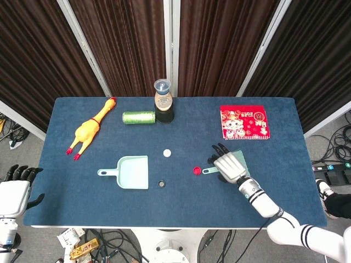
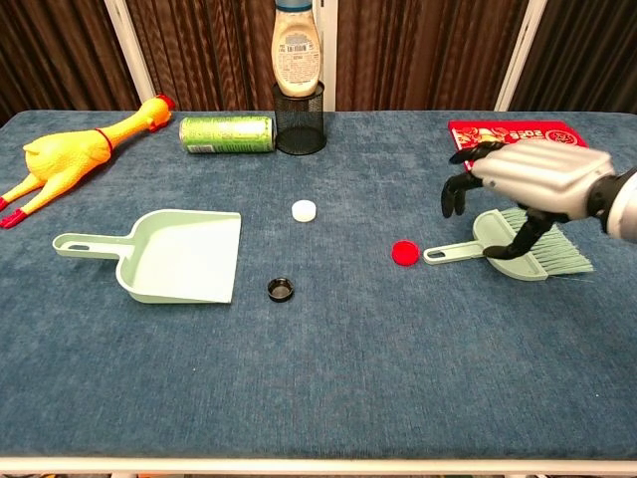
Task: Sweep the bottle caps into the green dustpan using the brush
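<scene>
From the head view, the blue surface [image 1: 66, 203] carries the green dustpan [image 1: 131, 172] left of centre, its handle pointing left. A white cap [image 1: 166, 153] lies just right of its far corner, a black cap [image 1: 162, 183] sits near its right edge, and a red cap [image 1: 197, 171] lies further right, touching or nearly touching the tip of the brush [image 1: 210, 170] handle. The right hand [image 1: 230, 166] hangs over the brush head, fingers spread and pointing to the far left, holding nothing as far as this angle shows. The left hand [image 1: 13, 194] rests off the surface's left near corner, fingers apart and empty. Along the far side stand a yellow rubber chicken [image 1: 88, 130], a green can [image 1: 138, 117] on its side, a bottle in a black mesh holder [image 1: 163, 104] and a red booklet [image 1: 244, 123].

In the chest view, the right hand [image 2: 528, 179] hovers above the brush [image 2: 518, 247], its fingers curved downward with dark fingertips [image 2: 450, 204] apart; one finger seems to reach the brush head, though contact is hard to judge. The red cap [image 2: 403, 253] lies just left of the handle end. The white cap [image 2: 304, 210] and black cap [image 2: 282, 289] lie between it and the dustpan [image 2: 174, 259]. The left hand is out of this view.
</scene>
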### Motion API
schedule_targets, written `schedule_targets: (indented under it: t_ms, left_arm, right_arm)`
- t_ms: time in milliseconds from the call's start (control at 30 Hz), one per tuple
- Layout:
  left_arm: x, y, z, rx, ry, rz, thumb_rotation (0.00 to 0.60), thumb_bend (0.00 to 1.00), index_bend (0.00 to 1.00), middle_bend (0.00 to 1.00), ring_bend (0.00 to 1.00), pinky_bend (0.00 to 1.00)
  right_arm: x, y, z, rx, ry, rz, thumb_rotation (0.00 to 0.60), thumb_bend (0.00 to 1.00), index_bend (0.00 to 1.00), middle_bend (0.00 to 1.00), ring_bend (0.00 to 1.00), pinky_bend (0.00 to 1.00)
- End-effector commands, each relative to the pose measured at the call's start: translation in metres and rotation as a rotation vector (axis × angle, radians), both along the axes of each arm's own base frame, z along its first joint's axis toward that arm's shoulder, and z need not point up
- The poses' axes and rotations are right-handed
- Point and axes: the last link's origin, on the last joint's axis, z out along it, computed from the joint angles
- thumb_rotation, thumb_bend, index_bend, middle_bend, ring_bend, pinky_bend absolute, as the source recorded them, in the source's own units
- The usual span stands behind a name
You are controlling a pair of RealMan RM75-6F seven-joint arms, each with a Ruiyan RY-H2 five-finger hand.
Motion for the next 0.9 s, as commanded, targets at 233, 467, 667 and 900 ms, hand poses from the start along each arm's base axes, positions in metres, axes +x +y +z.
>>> schedule_targets:
  t_ms: [233,467,667,900]
  left_arm:
    - [-0.002,0.001,-0.001,-0.003,-0.006,0.005,0.6,0.18,0.25,0.26,0.16,0.12]
    - [-0.004,0.0,-0.001,-0.003,-0.009,0.006,0.6,0.18,0.25,0.26,0.16,0.12]
    - [-0.005,0.0,-0.002,-0.007,-0.013,0.01,0.6,0.18,0.25,0.26,0.16,0.12]
    - [-0.007,0.0,-0.002,-0.007,-0.02,0.016,0.6,0.18,0.25,0.26,0.16,0.12]
  right_arm:
    - [-0.005,-0.002,-0.023,-0.022,0.064,0.02,0.6,0.16,0.39,0.38,0.04,0.04]
    - [-0.006,-0.006,-0.027,-0.047,0.09,0.036,0.6,0.22,0.41,0.41,0.05,0.04]
    - [-0.004,-0.007,-0.034,-0.039,0.117,0.046,0.6,0.22,0.41,0.41,0.06,0.04]
    - [-0.001,-0.005,-0.039,-0.041,0.132,0.059,0.6,0.23,0.43,0.41,0.07,0.05]
